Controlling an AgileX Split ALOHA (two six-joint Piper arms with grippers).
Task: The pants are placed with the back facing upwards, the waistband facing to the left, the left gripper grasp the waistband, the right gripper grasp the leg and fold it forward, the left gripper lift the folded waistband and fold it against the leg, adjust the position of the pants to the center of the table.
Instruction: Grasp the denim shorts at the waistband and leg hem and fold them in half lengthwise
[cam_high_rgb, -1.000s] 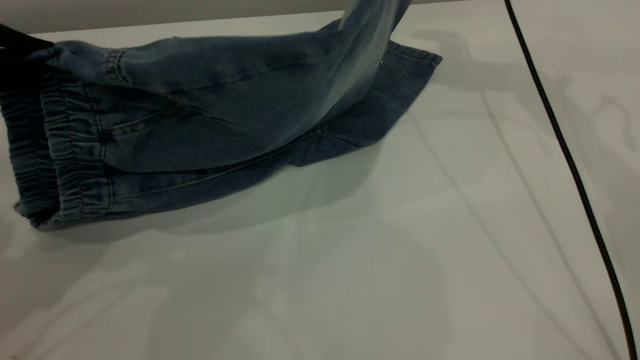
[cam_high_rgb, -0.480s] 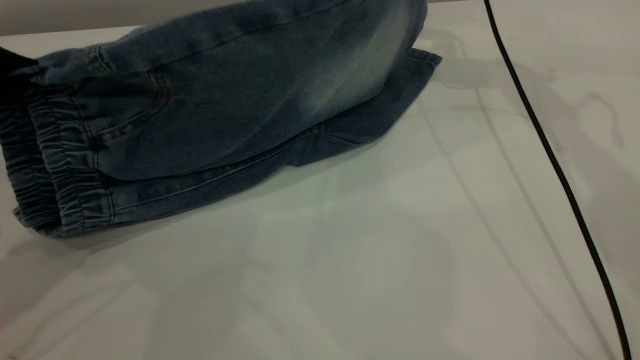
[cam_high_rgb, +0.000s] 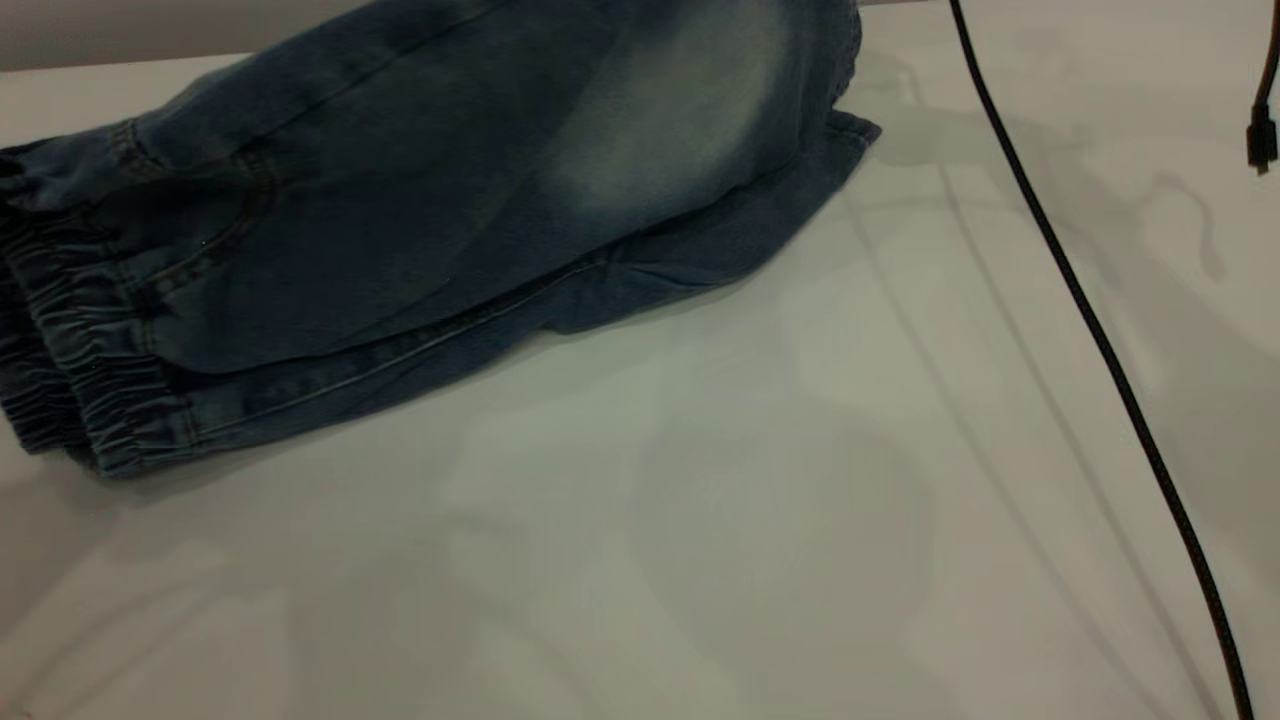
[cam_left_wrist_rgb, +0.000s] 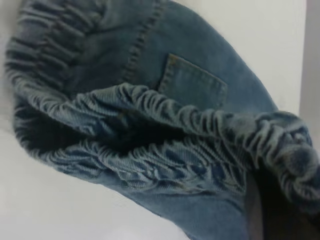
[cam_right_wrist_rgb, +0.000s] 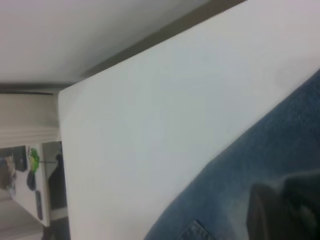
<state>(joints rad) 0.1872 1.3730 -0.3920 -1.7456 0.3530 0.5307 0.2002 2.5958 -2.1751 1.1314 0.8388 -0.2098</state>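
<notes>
The blue denim pants (cam_high_rgb: 400, 230) lie doubled lengthwise on the white table (cam_high_rgb: 700, 520), with the ruched waistband (cam_high_rgb: 70, 340) at the left. The leg (cam_high_rgb: 680, 120) with the pale faded oval rests on top and rises out of the exterior view at the top. In the left wrist view my left gripper (cam_left_wrist_rgb: 272, 200) is shut on a bunched corner of the waistband (cam_left_wrist_rgb: 165, 110). The right wrist view has my right gripper (cam_right_wrist_rgb: 285, 210) shut on the leg (cam_right_wrist_rgb: 240, 190), with one dark finger lying against the denim. Neither gripper shows clearly in the exterior view.
A black cable (cam_high_rgb: 1090, 320) runs from the top of the table down to the lower right. A small black plug (cam_high_rgb: 1262, 140) hangs at the right edge. The table's far edge (cam_right_wrist_rgb: 150, 55) and a wall lie beyond the pants. Bare tabletop spreads in front of the pants.
The lifted leg has come forward and down over the other leg, and its faded oval now faces up. The waistband has shifted slightly left and lower. The cable has swung left.
</notes>
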